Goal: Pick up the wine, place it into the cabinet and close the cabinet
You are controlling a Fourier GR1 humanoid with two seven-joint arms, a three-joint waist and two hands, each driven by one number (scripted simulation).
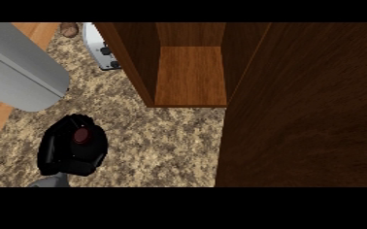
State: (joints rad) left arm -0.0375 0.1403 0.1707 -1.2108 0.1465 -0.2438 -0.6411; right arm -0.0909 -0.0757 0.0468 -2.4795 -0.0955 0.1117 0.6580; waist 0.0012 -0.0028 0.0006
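As seen from the head view, the left hand (72, 150) sat low at the left over the speckled counter (165, 140), its black fingers curled round the wine bottle (81, 135). Only the bottle's dark red top showed, facing the camera, so its long axis apparently stood upright; the body was hidden by the hand. To the right, the wooden cabinet (190, 75) stood open, with its door (294, 111) swung toward the viewer. A grey rounded object (28, 73) lay at upper left, beside a white appliance (100, 48) with dark knobs.
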